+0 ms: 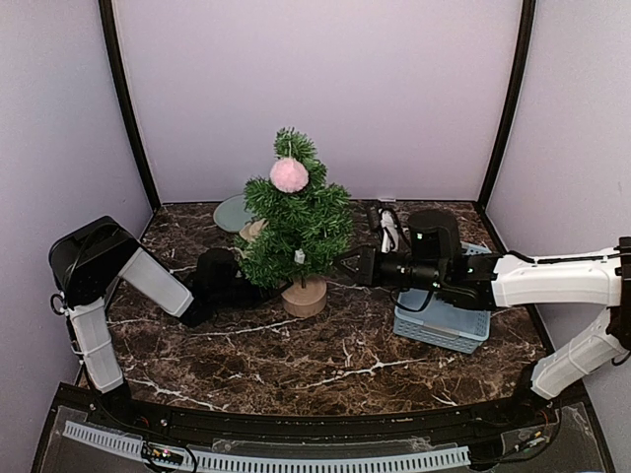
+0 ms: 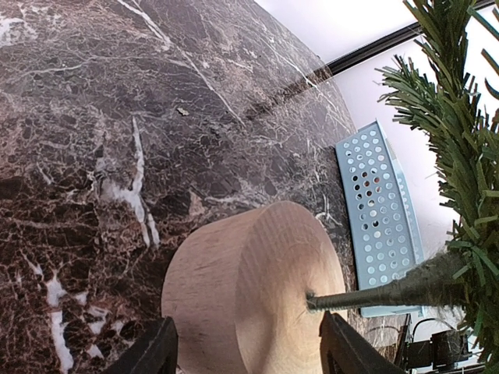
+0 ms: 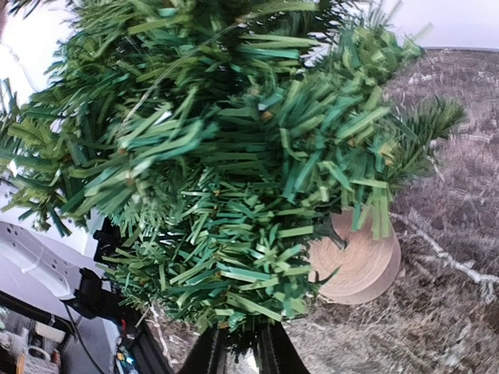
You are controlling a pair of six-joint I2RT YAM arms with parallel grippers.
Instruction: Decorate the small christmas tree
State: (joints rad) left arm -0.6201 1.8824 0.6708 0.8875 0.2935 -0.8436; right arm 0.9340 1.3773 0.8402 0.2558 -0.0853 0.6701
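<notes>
The small christmas tree [image 1: 296,222] stands upright mid-table on its round wooden stump [image 1: 304,296]. A pink pompom [image 1: 289,174] hangs near the top and a small white ornament [image 1: 299,256] low on the front. My left gripper [image 2: 248,347] reaches the stump [image 2: 234,288] from the left, its fingers [image 2: 152,351] well apart. One finger lies beside the stump's lower side and the other over its top face by the trunk. My right gripper [image 3: 242,354] is at the tree's lower right branches [image 3: 234,257]. Its jaws are nearly together, with needle tips in the narrow gap.
A pale blue perforated basket [image 1: 444,320] sits right of the tree under my right arm, and it shows in the left wrist view too [image 2: 378,210]. A grey-green dish [image 1: 233,212] lies behind the tree at the left. Black and white loose items [image 1: 386,229] lie at the back.
</notes>
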